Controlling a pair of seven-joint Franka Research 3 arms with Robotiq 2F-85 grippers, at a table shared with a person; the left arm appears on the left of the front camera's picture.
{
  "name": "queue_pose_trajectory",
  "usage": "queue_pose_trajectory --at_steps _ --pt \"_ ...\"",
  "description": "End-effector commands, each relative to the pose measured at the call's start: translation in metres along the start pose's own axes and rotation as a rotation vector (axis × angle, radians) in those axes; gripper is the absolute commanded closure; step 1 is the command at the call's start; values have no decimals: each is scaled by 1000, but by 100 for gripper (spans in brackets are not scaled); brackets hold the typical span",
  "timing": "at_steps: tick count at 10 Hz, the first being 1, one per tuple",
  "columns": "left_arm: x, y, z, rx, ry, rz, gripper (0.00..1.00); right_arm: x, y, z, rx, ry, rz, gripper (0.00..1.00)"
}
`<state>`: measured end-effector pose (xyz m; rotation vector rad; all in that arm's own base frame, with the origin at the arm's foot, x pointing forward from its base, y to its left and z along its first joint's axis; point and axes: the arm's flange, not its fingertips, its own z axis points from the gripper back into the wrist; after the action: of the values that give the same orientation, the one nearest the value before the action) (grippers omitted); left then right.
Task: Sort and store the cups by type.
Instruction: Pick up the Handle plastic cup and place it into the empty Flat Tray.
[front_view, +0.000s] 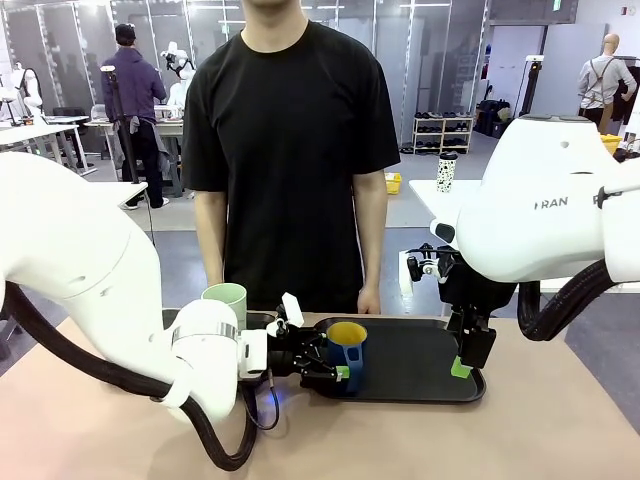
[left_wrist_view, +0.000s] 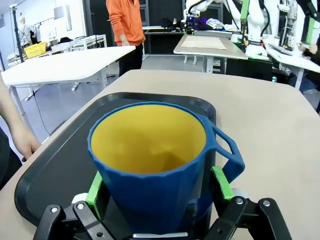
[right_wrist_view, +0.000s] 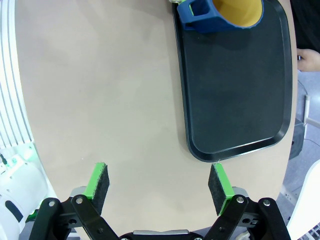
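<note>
On the black tray at table centre, the dark blue mug w/ yellow inside stands upright near the tray's left end, handle turned toward the robot's side. Left gripper reaches in from pic left, level w/ the tabletop, fingers spread wide on either side of the mug's lower body. In the left wrist view the mug sits between the green pads, one pad at each flank, very close to the wall; whether they actually touch can't be told, and the mug rests on the tray, not lifted. Pale mint-green tumbler stands upright behind the left arm's wrist, on a second black tray to the left; its base is hidden by the arm. Right gripper hangs above the tray's right end, pointing down, fingers released and holding nothing. Its wrist view shows its pads apart over bare tan table, beside the tray's edge, w/ the mug at the pic's top. A person in a black T-shirt stands at the far side, one hand resting by the tray's rear rim.
</note>
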<state>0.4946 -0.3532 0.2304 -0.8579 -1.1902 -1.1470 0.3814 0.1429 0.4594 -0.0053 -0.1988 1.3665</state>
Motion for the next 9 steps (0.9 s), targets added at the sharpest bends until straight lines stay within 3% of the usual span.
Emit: queue_pose_trajectory --at_steps 1,5,8,9 --pt "-3 -17 16 35 -20 -23 0 0 0 1 -3 1 0 0" --pt "-5 -24 38 87 8 -17 0 0 0 1 -3 1 0 0" --pt "6 -34 64 91 89 -26 0 0 0 1 -3 1 0 0" --pt "15 -44 77 95 163 -39 0 0 0 1 -3 1 0 0"
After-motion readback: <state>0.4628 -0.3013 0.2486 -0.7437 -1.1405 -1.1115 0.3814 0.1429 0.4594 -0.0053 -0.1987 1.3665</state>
